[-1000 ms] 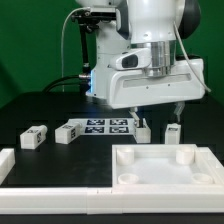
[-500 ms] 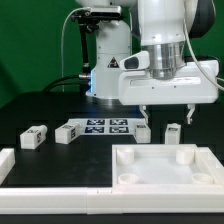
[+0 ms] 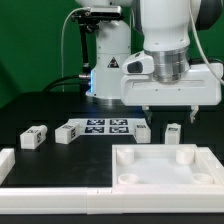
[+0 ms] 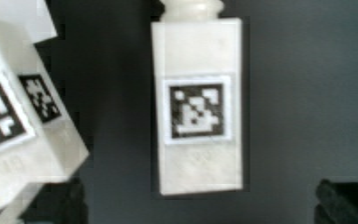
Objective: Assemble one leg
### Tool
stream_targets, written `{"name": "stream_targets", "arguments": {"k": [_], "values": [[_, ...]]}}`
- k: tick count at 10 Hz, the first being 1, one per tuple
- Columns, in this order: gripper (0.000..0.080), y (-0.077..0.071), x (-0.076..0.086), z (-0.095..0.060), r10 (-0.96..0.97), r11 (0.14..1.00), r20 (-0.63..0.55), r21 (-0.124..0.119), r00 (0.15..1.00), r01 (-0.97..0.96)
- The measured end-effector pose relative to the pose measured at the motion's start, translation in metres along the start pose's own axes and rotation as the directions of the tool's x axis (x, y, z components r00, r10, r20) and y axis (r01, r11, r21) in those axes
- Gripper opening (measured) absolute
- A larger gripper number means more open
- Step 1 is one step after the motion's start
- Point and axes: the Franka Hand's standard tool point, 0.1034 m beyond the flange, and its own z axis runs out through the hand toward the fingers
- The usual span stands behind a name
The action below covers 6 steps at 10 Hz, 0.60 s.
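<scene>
The white arm [image 3: 165, 30] is seen towering behind the panel [image 3: 150, 172], a large white square piece with round corner sockets that lies flat on the dark table [image 3: 25, 110]. A low white rail [image 3: 40, 188] is seen along the panel's near edge, carried on toward the exterior view's left and turned back at a corner there. The marker board [image 3: 105, 126] is laid flat beyond the panel's far edge, off its corner on the exterior view's left.

The gripper [image 3: 168, 114] is held above the table just beyond the panel's far edge. Its jaws are spread wide, and nothing is gripped between the fingers [image 3: 147, 112].

The leg [image 3: 173, 131] is found on the table just beyond the panel's far edge, below the gap between the spread fingers and untouched by them. In the wrist view the leg [image 4: 197, 100] is shown lying lengthwise on the dark surface, with a square tag on its upper face and a round peg at one end. Beside it there, apart from it, part of a tagged block [image 4: 16, 110] is shown; which piece it is cannot be told.

A second leg [image 3: 143, 130] is set beyond the panel's far edge too, at the marker board's end. A third leg [image 3: 67, 132] and a fourth leg [image 3: 35, 138] are placed well off the panel, toward the exterior view's left.
</scene>
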Motion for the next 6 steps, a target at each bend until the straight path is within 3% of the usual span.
{"name": "stream_targets", "arguments": {"k": [1, 3, 6], "values": [[0.0649, 0.002, -0.004, 0.002, -0.018, 1.000, 0.110, -0.011, 0.994, 0.020], [0.0649, 0.007, 0.002, 0.004, -0.014, 1.000, 0.261, -0.011, 0.965, 0.017], [0.0649, 0.009, -0.009, 0.006, 0.002, 0.999, 0.518, -0.030, 0.856, 0.016]]}}
